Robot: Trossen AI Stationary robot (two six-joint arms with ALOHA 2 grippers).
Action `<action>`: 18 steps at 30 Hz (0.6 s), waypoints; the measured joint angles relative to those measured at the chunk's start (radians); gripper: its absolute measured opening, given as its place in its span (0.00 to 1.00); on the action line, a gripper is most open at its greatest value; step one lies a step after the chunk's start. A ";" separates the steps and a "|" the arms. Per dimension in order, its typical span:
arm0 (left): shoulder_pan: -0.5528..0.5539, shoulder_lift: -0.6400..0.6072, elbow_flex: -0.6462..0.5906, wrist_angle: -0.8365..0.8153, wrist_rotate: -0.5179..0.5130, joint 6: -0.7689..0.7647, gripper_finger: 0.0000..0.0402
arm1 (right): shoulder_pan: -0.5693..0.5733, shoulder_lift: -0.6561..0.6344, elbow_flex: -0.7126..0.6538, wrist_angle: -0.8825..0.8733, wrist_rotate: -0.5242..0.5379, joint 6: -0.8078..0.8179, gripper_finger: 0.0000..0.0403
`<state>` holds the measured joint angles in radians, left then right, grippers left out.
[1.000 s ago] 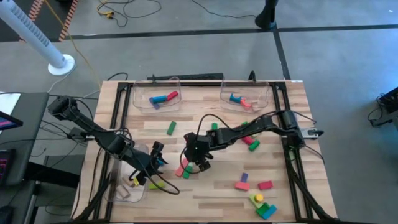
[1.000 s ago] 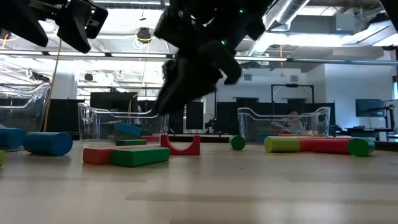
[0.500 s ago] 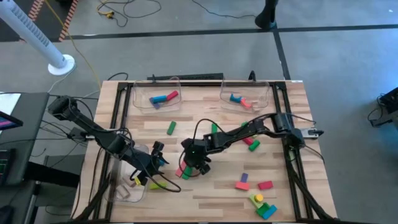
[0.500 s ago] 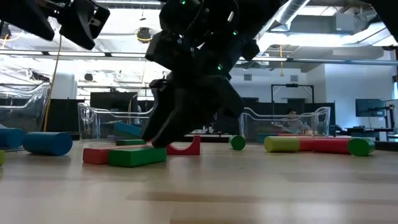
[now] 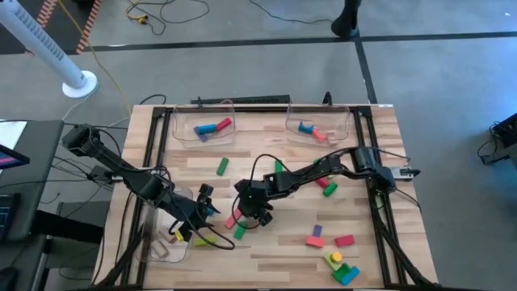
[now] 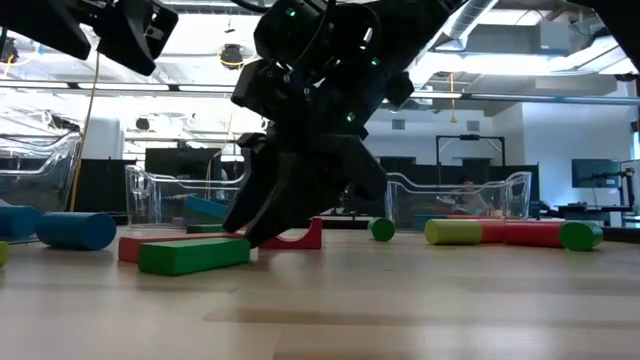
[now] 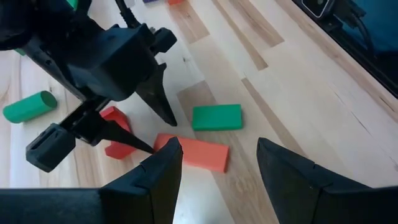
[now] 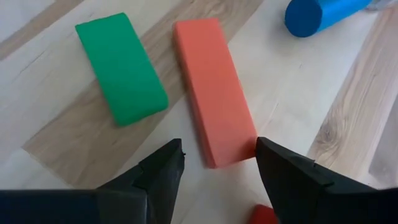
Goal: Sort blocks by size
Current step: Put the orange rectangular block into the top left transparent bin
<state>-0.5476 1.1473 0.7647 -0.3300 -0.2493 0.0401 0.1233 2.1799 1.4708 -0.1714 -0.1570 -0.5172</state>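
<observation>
A red bar [image 8: 214, 93] and a green block [image 8: 121, 68] lie flat side by side on the table, with a red arch [image 6: 300, 238] just behind them and a blue cylinder [image 8: 326, 15] off to one side. My right gripper [image 5: 252, 212] is open and low over the table's middle. Its fingertips stand on either side of one end of the red bar [image 7: 193, 152]. My left gripper [image 5: 202, 206] hangs open above the table, left of these blocks, and holds nothing. My right gripper comes slanting down from the table's right and straddles the red bar's end [image 8: 217, 158], with one finger [image 8: 168, 165] on each side and the bar flat on the table. Whether either fingertip touches the bar I cannot tell.
Clear bins holding a few blocks stand at the far left [image 5: 202, 128], the far right [image 5: 317, 129] and the near left [image 5: 166, 241]. Loose blocks lie mid-table [image 5: 222, 166], near the right arm [image 5: 327, 186] and at the near right [image 5: 343, 271]. A black frame rims the table.
My right gripper has sunk toward the table over the red bar and rolled a little, staying open. The green block and the red bar have slid a short way along the table, the green one toward the near edge.
</observation>
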 joint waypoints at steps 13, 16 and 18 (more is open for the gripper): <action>0.000 0.000 0.000 -0.001 0.000 -0.002 0.50 | 0.048 -0.042 0.002 -0.209 0.006 0.159 0.43; 0.000 0.000 0.000 0.000 0.000 -0.001 0.50 | 0.062 -0.069 -0.002 -0.250 0.038 0.180 0.41; 0.000 0.000 0.000 0.001 0.000 0.000 0.50 | 0.071 -0.084 -0.006 -0.251 0.059 0.180 0.40</action>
<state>-0.5476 1.1473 0.7647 -0.3293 -0.2493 0.0402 0.1947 2.0962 1.4651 -0.4221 -0.0977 -0.3370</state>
